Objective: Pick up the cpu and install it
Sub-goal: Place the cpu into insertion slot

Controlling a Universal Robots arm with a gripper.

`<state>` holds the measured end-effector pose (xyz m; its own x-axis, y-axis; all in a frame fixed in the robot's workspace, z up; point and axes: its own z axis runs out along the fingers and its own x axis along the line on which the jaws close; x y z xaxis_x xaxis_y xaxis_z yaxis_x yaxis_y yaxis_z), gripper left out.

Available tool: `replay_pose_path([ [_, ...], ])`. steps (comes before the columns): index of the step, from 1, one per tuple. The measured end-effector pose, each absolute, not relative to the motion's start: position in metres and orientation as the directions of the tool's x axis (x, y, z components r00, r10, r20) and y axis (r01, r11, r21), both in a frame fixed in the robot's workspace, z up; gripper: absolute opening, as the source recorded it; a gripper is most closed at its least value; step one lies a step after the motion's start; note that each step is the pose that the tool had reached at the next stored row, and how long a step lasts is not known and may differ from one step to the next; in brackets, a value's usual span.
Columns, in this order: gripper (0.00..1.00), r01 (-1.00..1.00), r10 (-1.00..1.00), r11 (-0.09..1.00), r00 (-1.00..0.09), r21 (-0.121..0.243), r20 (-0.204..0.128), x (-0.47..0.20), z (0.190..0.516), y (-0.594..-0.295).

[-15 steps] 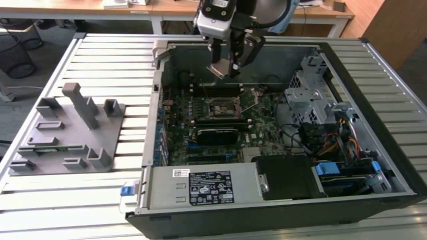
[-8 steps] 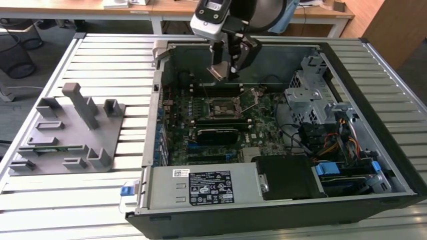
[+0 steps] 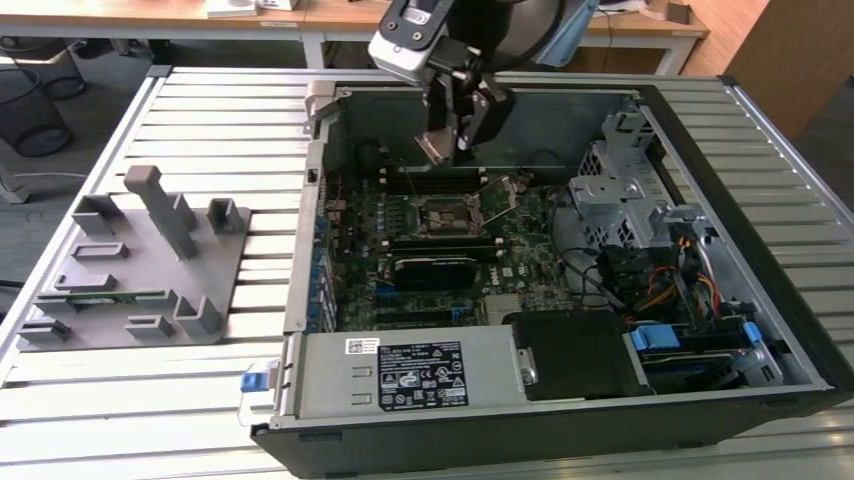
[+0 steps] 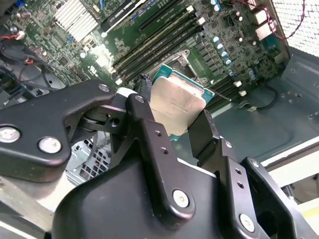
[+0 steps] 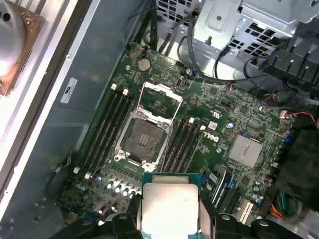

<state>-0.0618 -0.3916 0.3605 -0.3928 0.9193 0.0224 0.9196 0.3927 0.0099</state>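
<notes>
The cpu (image 4: 175,105), a flat square chip with a shiny silver top and thin green rim, hangs between my black fingers (image 4: 144,124); it also shows in the first wrist view as the cpu (image 5: 169,206). My gripper (image 3: 450,143) is shut on it, above the back part of the open computer case, over the motherboard (image 3: 441,240). The cpu socket (image 5: 144,139) lies open below, its metal load frame (image 5: 159,97) swung up; in the exterior view the socket (image 3: 445,217) sits just in front of and below the gripper.
Memory slots (image 5: 107,127) flank the socket on both sides. A drive cage (image 3: 627,190) and cable bundle fill the case at the exterior view's right. A power supply (image 3: 414,372) sits at the case front. A grey parts fixture (image 3: 134,260) stands on the slatted table at the exterior view's left.
</notes>
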Motion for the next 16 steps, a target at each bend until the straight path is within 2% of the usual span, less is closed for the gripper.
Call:
replay_pose_path([
  [6, 0.54, 0.941, 0.941, 0.337, -0.337, 0.01, 0.022, -0.062, 0.357, -0.39],
  [13, 0.54, 0.944, 0.944, 0.329, -0.33, 0.015, 0.021, -0.062, 0.346, -0.386],
  [16, 0.54, 0.96, 0.96, 0.28, -0.28, 0.015, 0.02, -0.062, 0.342, -0.386],
])
